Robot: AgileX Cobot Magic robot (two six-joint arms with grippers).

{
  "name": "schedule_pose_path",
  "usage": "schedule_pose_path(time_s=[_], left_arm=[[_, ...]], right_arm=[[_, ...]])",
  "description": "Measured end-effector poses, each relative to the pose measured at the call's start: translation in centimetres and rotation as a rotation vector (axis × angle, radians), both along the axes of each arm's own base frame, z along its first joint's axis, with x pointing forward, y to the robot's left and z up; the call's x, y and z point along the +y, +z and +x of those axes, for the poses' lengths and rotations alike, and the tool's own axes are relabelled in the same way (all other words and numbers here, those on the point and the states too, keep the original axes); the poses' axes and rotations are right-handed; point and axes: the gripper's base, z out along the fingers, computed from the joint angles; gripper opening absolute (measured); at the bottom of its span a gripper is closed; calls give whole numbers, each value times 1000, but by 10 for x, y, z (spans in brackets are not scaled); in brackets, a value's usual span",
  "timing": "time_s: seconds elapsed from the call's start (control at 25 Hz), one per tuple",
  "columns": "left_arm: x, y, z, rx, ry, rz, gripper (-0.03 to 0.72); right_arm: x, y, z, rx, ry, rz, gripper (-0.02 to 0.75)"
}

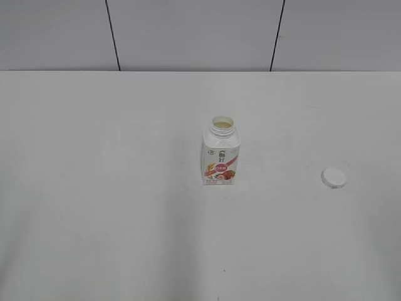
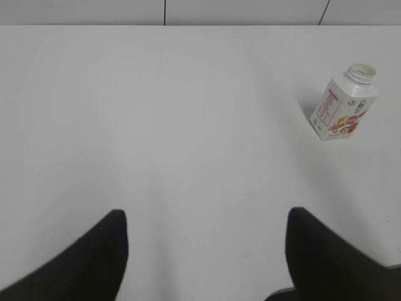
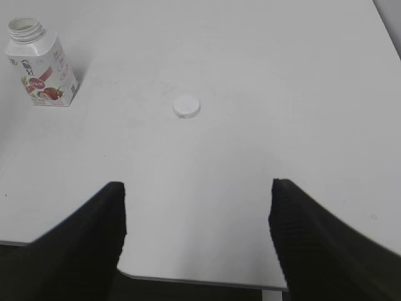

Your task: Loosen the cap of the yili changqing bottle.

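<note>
Near table centre: yili changqing bottle stood upright, neck open, pale contents visible inside the mouth. Label faced the exterior camera. Cap lay flat on the table, well apart from the bottle, on its right side. Cap already off the neck; loosening judged complete, or overshot into full removal.

Left gripper held well above bare table, jaws spread, nothing between them. Bottle seen far off at upper right of the left wrist view. Right gripper likewise parked near the table's front edge, jaws released and empty, cap ahead of it and bottle beyond at upper left. Neither gripper visible in the exterior view.

Risks from this state:
- Open bottle, unsupported. Any sideways contact from a returning arm would likely tip it and spill the contents.
- Loose cap on a smooth surface. A nudge could slide or roll it toward the table edge.
- Cap orientation uncertain; appeared to lie top up, but too small to confirm. A re-grasp planned on the wrong face could slip.
</note>
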Motion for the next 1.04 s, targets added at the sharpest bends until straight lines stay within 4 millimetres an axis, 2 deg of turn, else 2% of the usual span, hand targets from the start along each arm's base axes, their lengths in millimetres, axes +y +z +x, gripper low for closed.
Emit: schedule_pose_path(time_s=[1.04], left_arm=[[0,0,0,-1,2,2,415]], right_arm=[[-1,0,0,-2,-10,-13,565]])
